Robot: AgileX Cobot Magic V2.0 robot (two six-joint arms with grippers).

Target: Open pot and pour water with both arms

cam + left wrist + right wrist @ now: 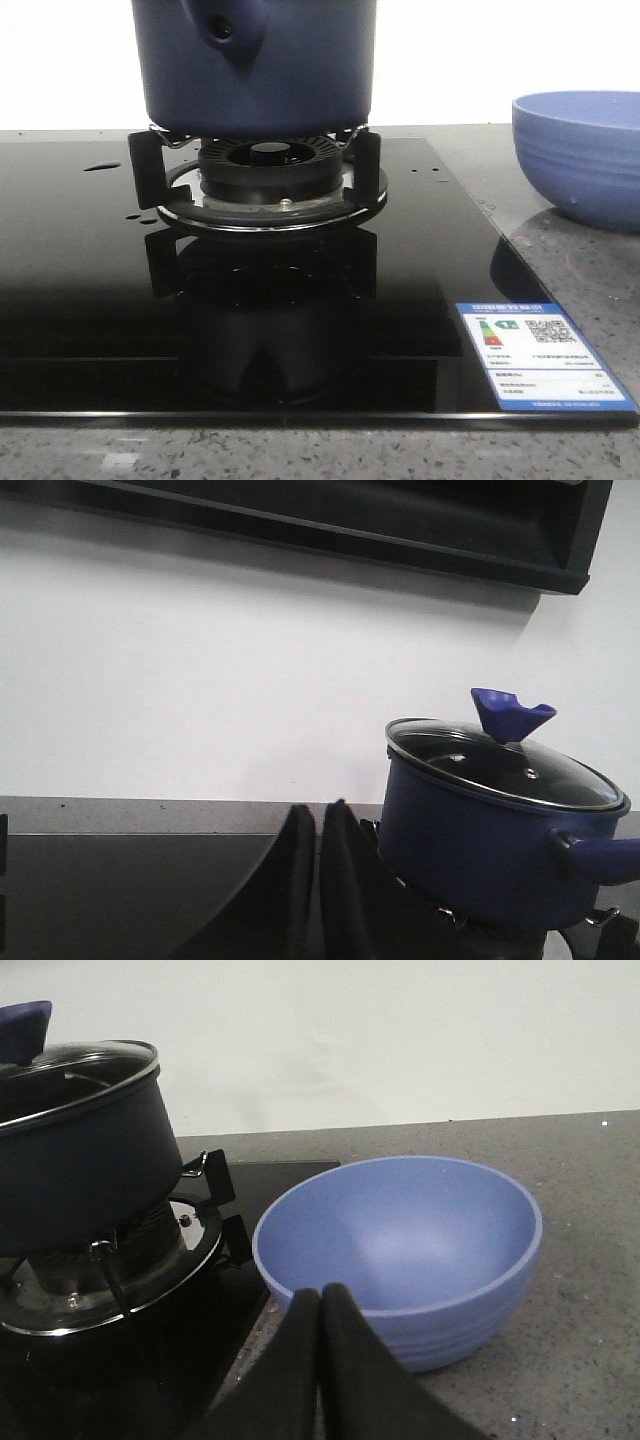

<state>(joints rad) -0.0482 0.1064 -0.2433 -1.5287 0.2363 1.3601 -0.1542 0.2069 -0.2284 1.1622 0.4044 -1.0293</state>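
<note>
Dark navy pot (255, 65) seated on the burner grate (257, 180) of a glossy black cooktop (90, 300); pointed handle mount with its round hole facing the front camera. Glass lid (500, 762) in place on the rim, blue knob (510, 712) on top, so not opened yet. Stub of a blue side handle (605, 858) visible in the left wrist view.

Left end effector (317, 880) pressed shut, both black fingers together with only a thin seam between, nothing gripped. Pot just ahead of it and off to one side, close but apart from the fingertips.

Right end effector (320, 1360) likewise closed flat, fingers meeting edge to edge, empty. Light blue ribbed bowl (400, 1250) directly ahead of it, near the fingertips, upright on the speckled grey bench (580, 1290) just beside the cooktop edge; inside of the bowl looks bare. Pot off to the left of the bowl, still on the grate.

Water droplets (103, 166) scattered on the black glass near the burner. Energy label sticker (540, 355) at the near corner of the cooktop. Dark shelf (400, 535) on the white wall above the pot.
</note>
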